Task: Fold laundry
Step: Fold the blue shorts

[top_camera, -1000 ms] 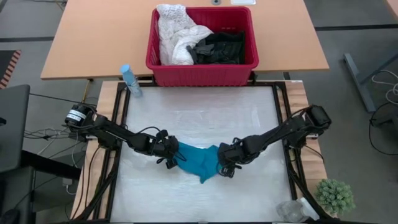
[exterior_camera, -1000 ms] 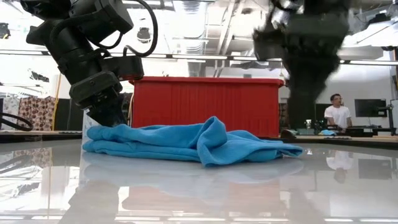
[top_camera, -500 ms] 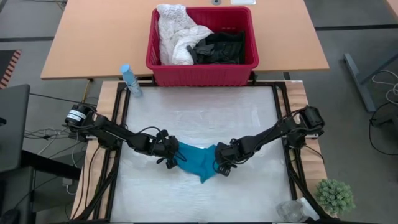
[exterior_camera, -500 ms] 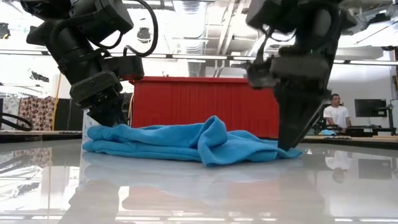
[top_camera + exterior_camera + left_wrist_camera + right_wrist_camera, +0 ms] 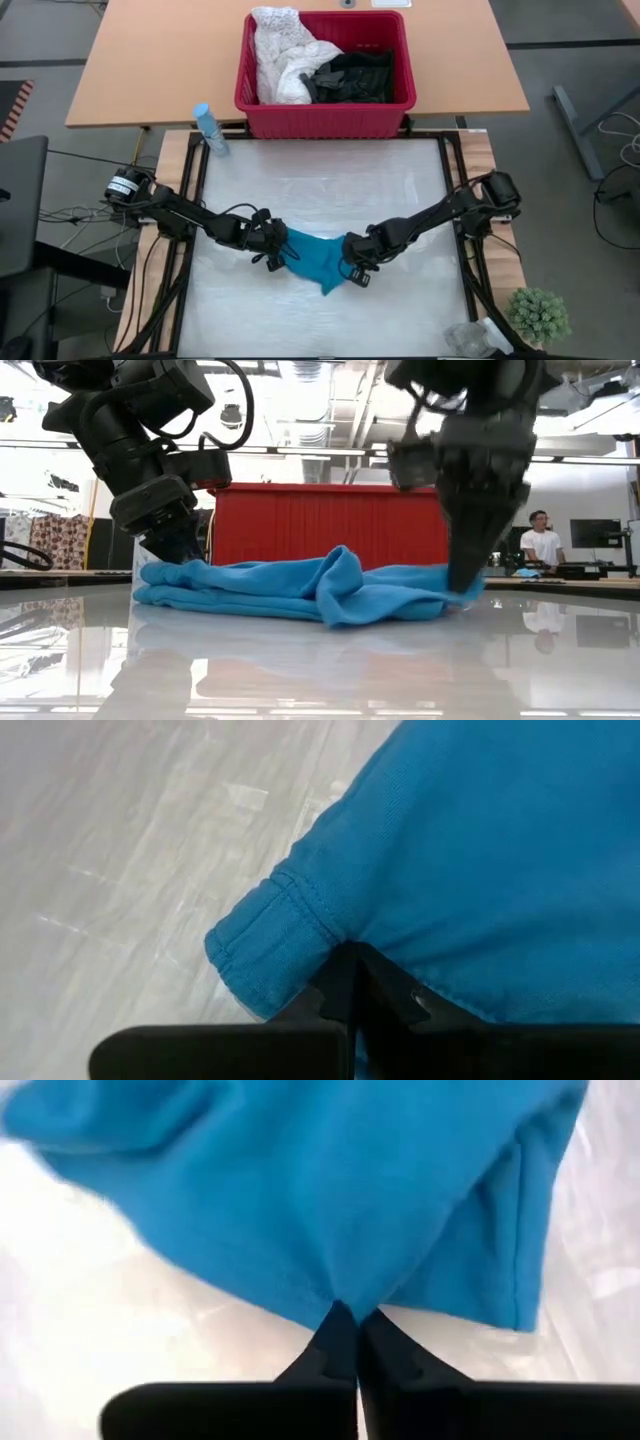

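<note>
A small teal garment (image 5: 318, 258) lies crumpled on the white table, with a raised fold (image 5: 340, 565) in its middle. My left gripper (image 5: 279, 252) is shut on the garment's left end. My right gripper (image 5: 350, 264) is shut on its right end. More laundry, one white lacy piece (image 5: 283, 55) and black pieces (image 5: 352, 77), lies in the red basket (image 5: 325, 110) at the far edge. My left gripper pinches the garment's hemmed left edge (image 5: 318, 925) between its two fingers, slanting down from the table's left. The cloth lies slack on the table. My right gripper pinches the garment's right edge (image 5: 338, 1295) between its fingertips, coming steeply from above. That end rests on the table.
A light blue bottle (image 5: 210, 130) stands at the table's far left corner. A small green plant (image 5: 540, 315) and a clear plastic thing (image 5: 472, 338) sit at the near right corner. A person (image 5: 542, 547) stands far back in the room.
My right gripper has come down and toward the table's left onto the garment's right end, and its fingers have shut on the cloth. The garment's right edge has been gathered in slightly. My left gripper has kept still.
</note>
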Available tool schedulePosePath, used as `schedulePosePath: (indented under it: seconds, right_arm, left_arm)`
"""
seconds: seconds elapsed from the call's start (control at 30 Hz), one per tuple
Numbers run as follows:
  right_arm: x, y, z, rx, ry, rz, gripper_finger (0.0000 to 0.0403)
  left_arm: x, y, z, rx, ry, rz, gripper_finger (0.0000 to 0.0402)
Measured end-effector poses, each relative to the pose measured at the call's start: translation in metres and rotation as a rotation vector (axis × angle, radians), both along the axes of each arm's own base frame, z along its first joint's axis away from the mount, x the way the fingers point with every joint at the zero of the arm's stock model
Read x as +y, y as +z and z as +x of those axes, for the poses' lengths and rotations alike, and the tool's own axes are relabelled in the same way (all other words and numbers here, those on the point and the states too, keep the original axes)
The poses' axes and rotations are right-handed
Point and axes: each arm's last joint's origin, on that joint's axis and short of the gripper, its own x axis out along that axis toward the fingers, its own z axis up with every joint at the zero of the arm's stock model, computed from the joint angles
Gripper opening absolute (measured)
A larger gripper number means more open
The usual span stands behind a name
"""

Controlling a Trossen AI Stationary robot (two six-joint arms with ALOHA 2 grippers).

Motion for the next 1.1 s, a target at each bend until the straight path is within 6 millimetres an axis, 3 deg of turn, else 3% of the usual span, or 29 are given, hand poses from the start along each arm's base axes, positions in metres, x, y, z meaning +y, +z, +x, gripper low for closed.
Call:
schedulePosePath:
  seconds: [0.2,0.57,0.97,1.1]
  right_arm:
    - [-0.012,0.013,0.001,0.059,0.004,-0.058,0.005]
    - [-0.038,0.032,0.011,0.054,0.028,-0.15,0.0025]
    - [-0.057,0.035,0.013,0.054,0.04,-0.134,0.0092]
    - [-0.05,0.044,0.004,0.073,0.07,-0.092,0.0115]
  left_arm:
    - [0.0,0.0,0.0,0.0,-0.002,0.0,0.0]
    - [0.0,0.0,0.0,0.006,-0.023,0.006,0.0]
    - [0.0,0.0,0.0,0.009,-0.039,0.015,0.0]
    - [0.0,0.0,0.0,0.009,-0.035,0.012,0.0]
